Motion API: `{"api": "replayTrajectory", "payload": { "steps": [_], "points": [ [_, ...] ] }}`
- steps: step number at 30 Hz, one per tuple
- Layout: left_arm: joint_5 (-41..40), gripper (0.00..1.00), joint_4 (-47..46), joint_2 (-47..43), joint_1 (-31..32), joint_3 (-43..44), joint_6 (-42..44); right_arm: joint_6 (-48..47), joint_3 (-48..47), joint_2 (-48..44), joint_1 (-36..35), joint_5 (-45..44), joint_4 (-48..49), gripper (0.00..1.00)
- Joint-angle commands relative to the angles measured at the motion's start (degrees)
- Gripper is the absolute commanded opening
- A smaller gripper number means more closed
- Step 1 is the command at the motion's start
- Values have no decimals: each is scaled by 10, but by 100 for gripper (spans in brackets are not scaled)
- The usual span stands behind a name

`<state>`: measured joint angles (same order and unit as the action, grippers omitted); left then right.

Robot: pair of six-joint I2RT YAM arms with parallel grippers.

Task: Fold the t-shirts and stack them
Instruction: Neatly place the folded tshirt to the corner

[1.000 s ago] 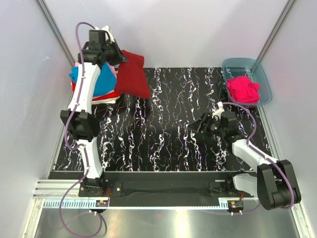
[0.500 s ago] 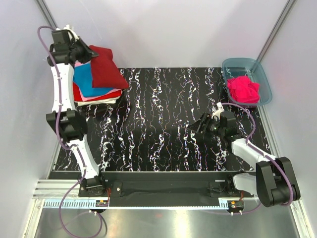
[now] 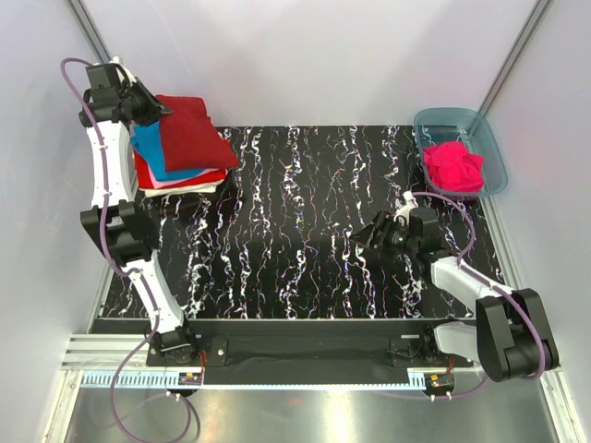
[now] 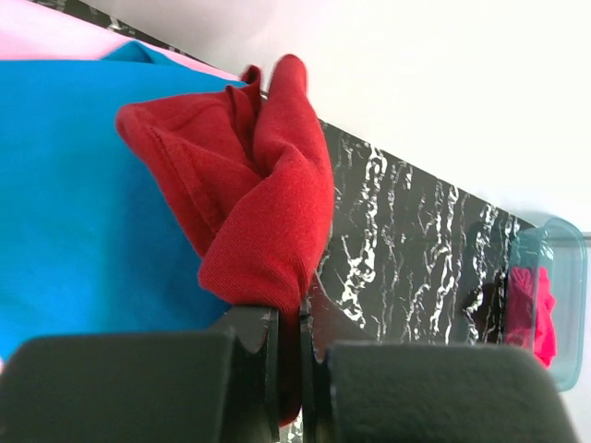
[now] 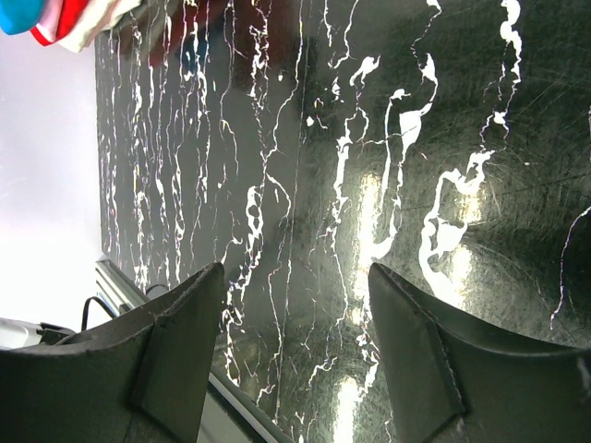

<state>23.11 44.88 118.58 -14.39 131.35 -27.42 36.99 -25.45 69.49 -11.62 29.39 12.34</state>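
Observation:
A folded dark red t-shirt (image 3: 192, 131) lies on top of a stack at the table's far left, over a bright blue t-shirt (image 3: 150, 145), a red one (image 3: 148, 172) and pale layers beneath. My left gripper (image 3: 157, 109) is shut on the dark red shirt's edge (image 4: 268, 231) at the stack's far left corner; blue cloth (image 4: 74, 221) fills the left wrist view beside it. A hot pink t-shirt (image 3: 453, 165) lies crumpled in the tub. My right gripper (image 3: 374, 236) hovers open over the table's right half, nothing between its fingers (image 5: 180, 346).
A translucent blue-grey tub (image 3: 462, 125) stands at the far right corner. The table (image 3: 295, 221) is black with white marbling. White walls close in on the left, back and right. A metal rail (image 3: 305, 355) runs along the near edge.
My left arm has swung left, carrying the dark red shirt from the air beside the stack onto its top. The right arm has barely moved.

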Motion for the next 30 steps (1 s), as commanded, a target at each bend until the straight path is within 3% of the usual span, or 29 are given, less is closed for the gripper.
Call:
{"api": "replayTrajectory", "payload": {
  "steps": [1,8,23,30],
  "points": [
    [-10,0,-35,-13,-21,8,12,-2,-19,6,-2,-3,20,71],
    [-53,0,-23,11,-41,30,-1,-3,-21,9,-2,-2,18,71],
    [-197,0,-3,40,-65,-6,-14,-3,-27,21,-2,5,18,72],
    [-199,0,0,82,-76,14,-8,-4,-28,27,-1,9,19,72]
  ]
}}
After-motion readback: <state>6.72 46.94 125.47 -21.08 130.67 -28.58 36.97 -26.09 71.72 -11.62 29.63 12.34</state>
